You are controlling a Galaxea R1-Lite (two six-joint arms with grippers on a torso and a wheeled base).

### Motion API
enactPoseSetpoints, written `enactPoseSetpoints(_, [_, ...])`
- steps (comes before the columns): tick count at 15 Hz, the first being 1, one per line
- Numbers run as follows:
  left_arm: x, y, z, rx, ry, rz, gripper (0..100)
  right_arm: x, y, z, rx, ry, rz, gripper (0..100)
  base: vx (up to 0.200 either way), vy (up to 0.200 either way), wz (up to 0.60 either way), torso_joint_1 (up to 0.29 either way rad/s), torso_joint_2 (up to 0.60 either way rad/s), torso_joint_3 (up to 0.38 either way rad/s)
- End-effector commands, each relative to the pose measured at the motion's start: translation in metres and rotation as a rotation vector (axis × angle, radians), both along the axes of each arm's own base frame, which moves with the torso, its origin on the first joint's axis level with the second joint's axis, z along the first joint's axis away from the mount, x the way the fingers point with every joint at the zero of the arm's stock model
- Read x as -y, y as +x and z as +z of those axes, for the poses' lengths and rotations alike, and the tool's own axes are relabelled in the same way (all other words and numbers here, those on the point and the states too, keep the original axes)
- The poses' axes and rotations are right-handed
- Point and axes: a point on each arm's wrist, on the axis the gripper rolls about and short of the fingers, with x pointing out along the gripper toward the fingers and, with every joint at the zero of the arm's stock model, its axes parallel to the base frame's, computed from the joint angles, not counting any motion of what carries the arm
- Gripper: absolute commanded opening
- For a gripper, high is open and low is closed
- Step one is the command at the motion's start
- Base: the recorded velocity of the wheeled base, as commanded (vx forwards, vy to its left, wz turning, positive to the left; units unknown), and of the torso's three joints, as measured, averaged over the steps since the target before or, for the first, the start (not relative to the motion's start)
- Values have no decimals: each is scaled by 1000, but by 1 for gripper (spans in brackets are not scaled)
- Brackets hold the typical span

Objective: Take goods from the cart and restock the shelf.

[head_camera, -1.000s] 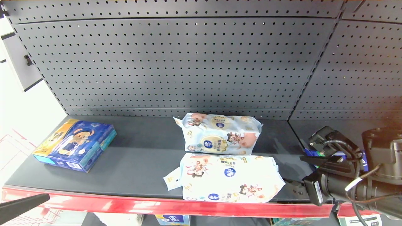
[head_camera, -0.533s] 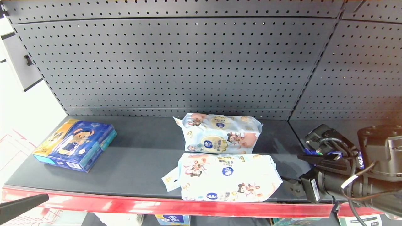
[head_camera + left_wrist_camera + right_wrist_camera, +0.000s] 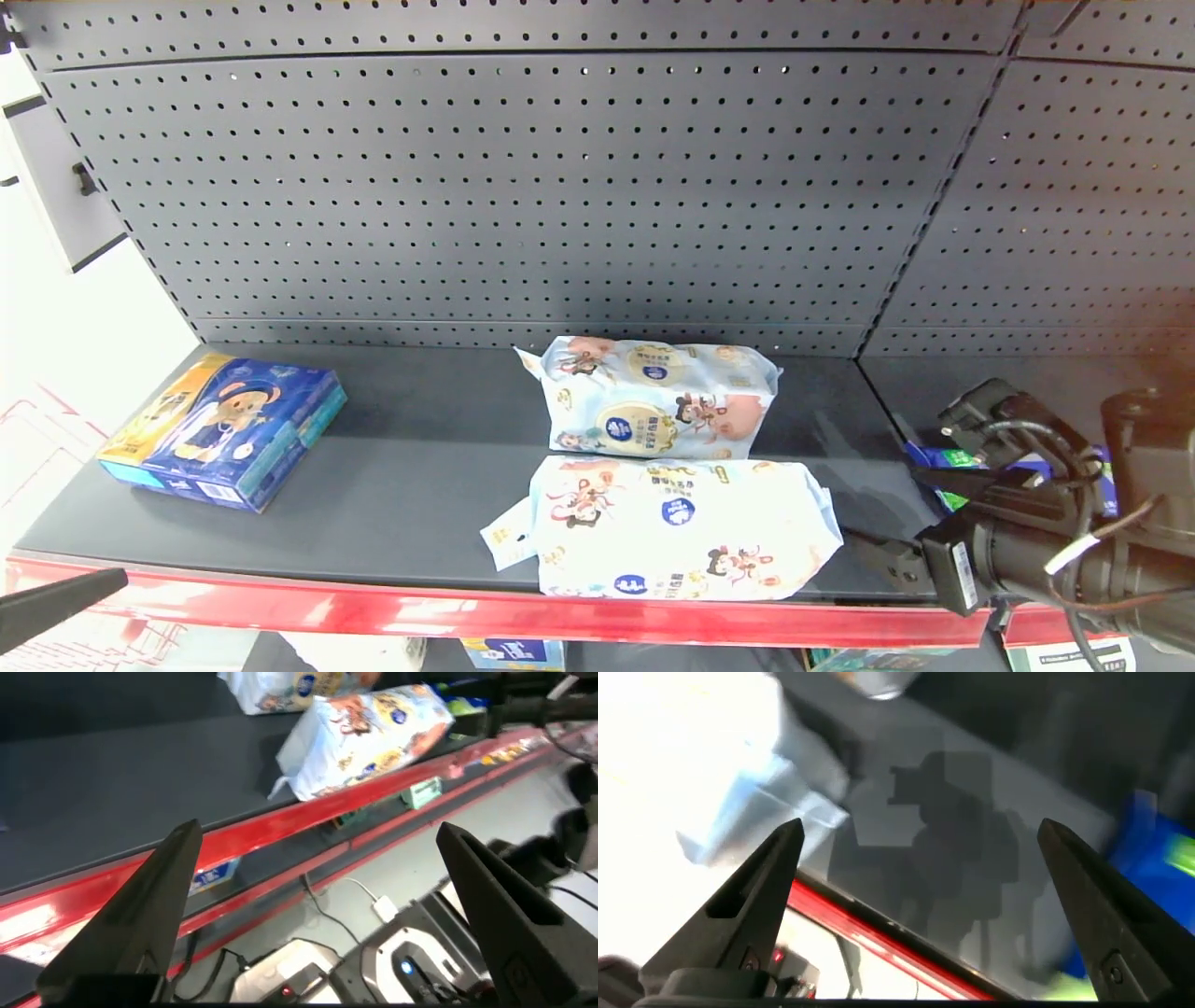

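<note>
Shelf (image 3: 420, 467): rear wipe pack (image 3: 658, 397), front wipe pack (image 3: 681, 527) (two); blue box (image 3: 224, 429) (one); blue-green pack (one).

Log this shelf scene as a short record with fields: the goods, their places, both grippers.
shelf: dark deck, red front edge
blue box: lying flat at the left end
rear pack: middle, behind the front pack
front pack: middle, at the red edge
blue-green pack: at the right end, partly hidden by the right arm
left gripper: open, low before the red edge
right gripper: open, beside the front pack's right end
</note>
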Motion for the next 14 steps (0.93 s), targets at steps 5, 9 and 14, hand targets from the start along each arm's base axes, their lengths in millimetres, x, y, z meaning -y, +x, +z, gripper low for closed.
enactPoseSetpoints(5, [-33, -69, -27, 107, 74, 369, 100, 70, -112, 42, 495, 126, -344, 100, 0, 0, 0, 0, 0, 0])
enactPoseSetpoints(9, [-48, -104, -72, 77, 134, 486, 100, 97, -184, 1, 446, 43, -543, 100, 0, 0, 0, 0, 0, 0])
enactPoseSetpoints(14, [-33, -90, -92, -65, 234, 750, 100, 91, -207, -39, 310, -66, -795, 100, 0, 0, 0, 0, 0, 0])
